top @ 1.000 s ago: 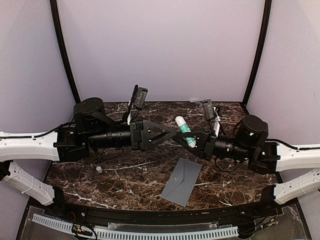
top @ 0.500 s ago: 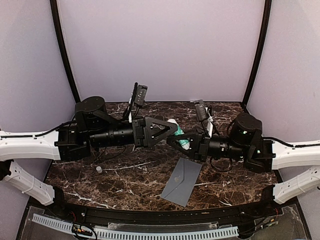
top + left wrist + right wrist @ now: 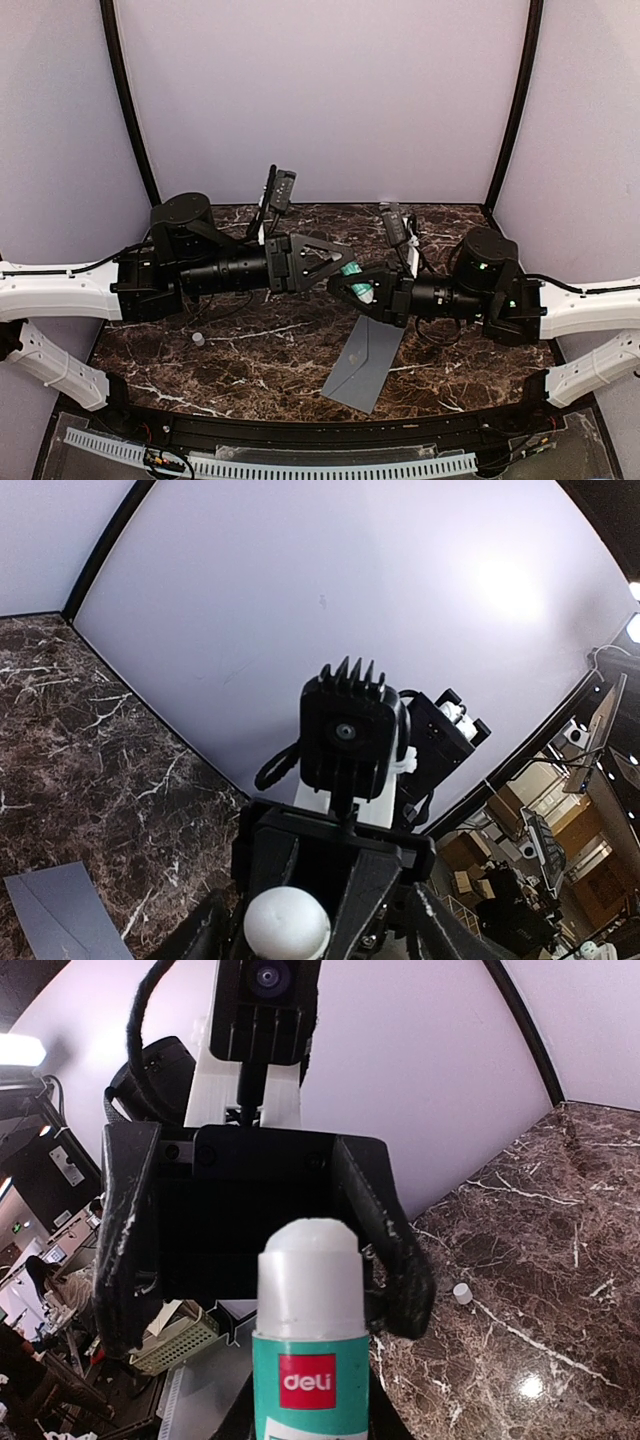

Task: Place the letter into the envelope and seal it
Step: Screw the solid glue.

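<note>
The grey-blue envelope (image 3: 365, 362) lies flat on the marble table in front of the arms; one corner of this envelope (image 3: 60, 915) shows in the left wrist view. The letter is out of view. My right gripper (image 3: 347, 286) is shut on a teal glue stick (image 3: 356, 281) held above the table, its fingers just visible at the stick's sides (image 3: 310, 1422). The glue stick (image 3: 310, 1360) points its white end (image 3: 287, 927) at my left gripper (image 3: 338, 262). The left gripper is open, its fingers (image 3: 398, 1260) standing on either side of that white end with gaps.
A small white cap (image 3: 198, 339) lies on the table at the left, also seen as the small white cap (image 3: 461, 1293) in the right wrist view. The marble table (image 3: 250, 370) is walled by lilac panels at the back and sides.
The right arm carried the glue stick left and forward until its white end sits between the left fingers. The left jaws narrowed around it. The envelope stayed put.
</note>
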